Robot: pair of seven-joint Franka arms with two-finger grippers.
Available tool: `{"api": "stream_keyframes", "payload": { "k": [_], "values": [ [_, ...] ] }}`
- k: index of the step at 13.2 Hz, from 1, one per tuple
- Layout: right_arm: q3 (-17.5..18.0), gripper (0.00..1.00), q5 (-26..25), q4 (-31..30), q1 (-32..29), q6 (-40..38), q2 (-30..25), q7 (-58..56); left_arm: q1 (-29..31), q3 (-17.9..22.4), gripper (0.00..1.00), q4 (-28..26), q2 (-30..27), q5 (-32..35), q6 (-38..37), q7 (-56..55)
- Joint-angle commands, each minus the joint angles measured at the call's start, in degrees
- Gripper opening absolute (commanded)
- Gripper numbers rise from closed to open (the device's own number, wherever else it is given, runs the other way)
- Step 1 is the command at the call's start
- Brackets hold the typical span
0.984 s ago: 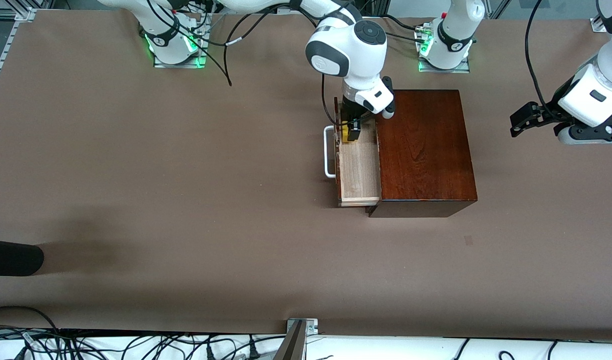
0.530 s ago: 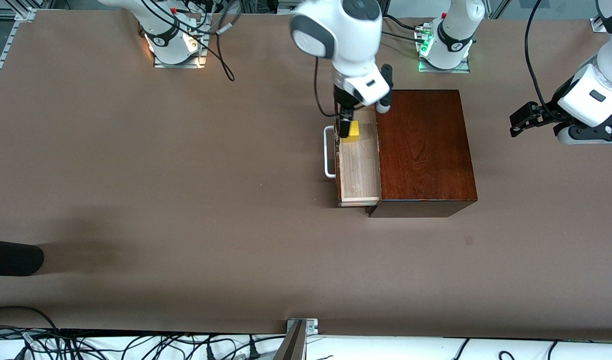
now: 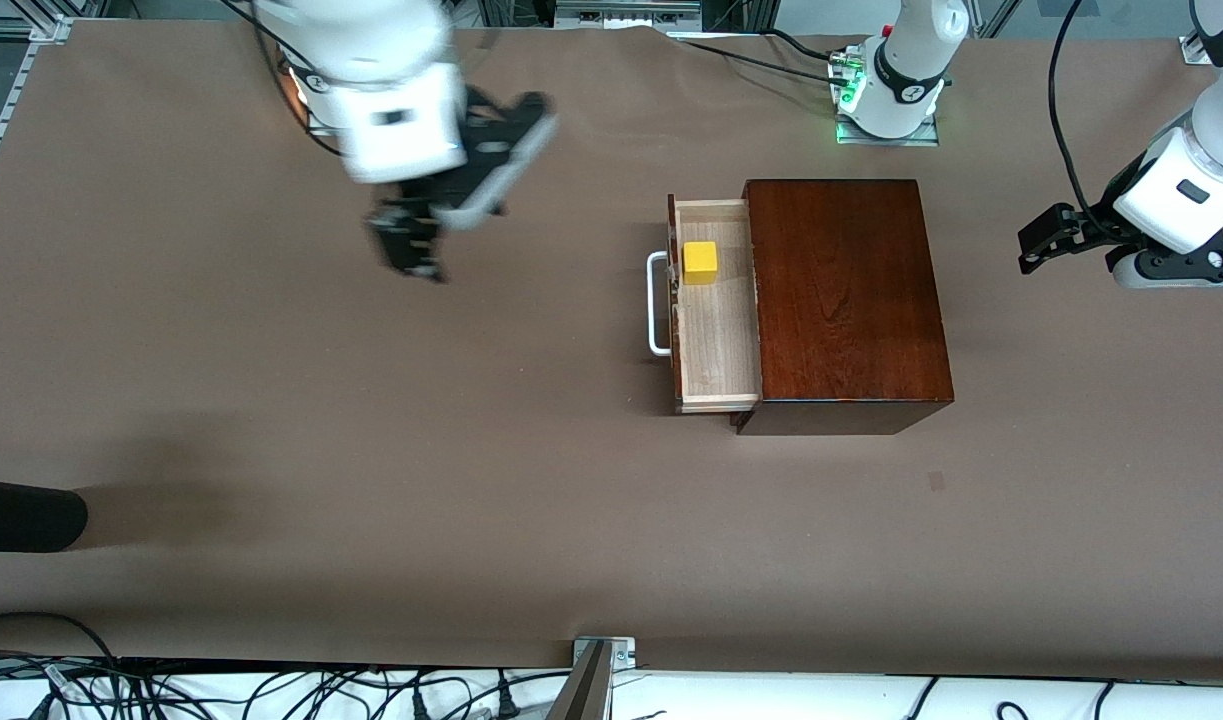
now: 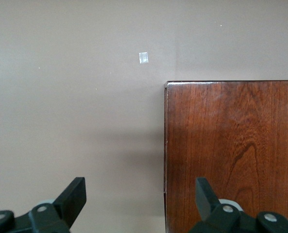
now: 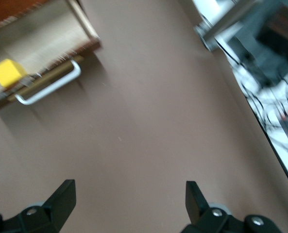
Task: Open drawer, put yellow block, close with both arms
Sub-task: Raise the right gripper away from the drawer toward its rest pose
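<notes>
The drawer (image 3: 716,340) stands pulled out of the dark mahogany box (image 3: 846,300), its white bar handle (image 3: 656,305) toward the right arm's end. The yellow block (image 3: 700,262) lies in the drawer, near the end farther from the front camera. It also shows in the right wrist view (image 5: 7,73) with the handle (image 5: 49,90). My right gripper (image 3: 411,250) is open and empty over bare table, well away from the drawer; its tips show in its wrist view (image 5: 129,196). My left gripper (image 3: 1036,245) is open and empty, waiting beside the box (image 4: 231,155).
A dark rounded object (image 3: 21,515) lies at the table edge toward the right arm's end, nearer the front camera. Cables (image 3: 271,690) run along the near edge. A small pale tape mark (image 4: 143,58) sits on the table near the box.
My right gripper let go of the yellow block in the drawer, rose, and swung far away toward its own base. The block stays in the drawer. The left arm has not moved.
</notes>
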Motion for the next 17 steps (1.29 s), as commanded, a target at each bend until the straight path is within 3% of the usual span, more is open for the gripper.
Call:
{"api": "stream_keyframes", "payload": {
  "k": [1,3,5,7,10,14,17],
  "values": [
    [-0.86,1.00,10.74,-2.49,-9.88,-5.13,-3.64,0.30,-0.23,-0.01,1.00,-0.14,-0.59,-1.18,-0.59,1.39],
    [-7.34,1.00,14.65,-5.20,-11.23,-5.95,-7.14,0.39,-0.58,-0.19,1.00,-0.14,-0.59,-1.44,-1.90,3.83],
    [-9.21,1.00,14.57,-12.38,-12.80,-4.29,-12.23,1.44,-1.19,-0.10,1.00,0.56,-0.51,-6.07,-5.68,8.05],
    [-9.40,1.00,14.13,-20.55,-15.70,-2.09,-16.90,2.84,-2.77,-0.54,1.00,1.09,-0.42,-6.98,-8.14,10.42],
    [-9.66,1.00,13.25,-33.39,-17.21,3.26,-23.05,6.53,-4.36,-2.12,1.00,1.09,-0.33,-6.98,-8.68,22.62],
    [-10.80,1.00,10.18,-39.91,-17.30,10.03,-23.51,11.98,-4.80,-9.40,1.00,1.44,2.03,-7.68,-9.47,31.95],
    [-11.42,1.00,8.86,-40.29,-17.30,10.49,-23.33,18.04,-5.41,-16.35,1.00,3.55,6.25,-8.47,-11.58,31.89]
  ]
}}
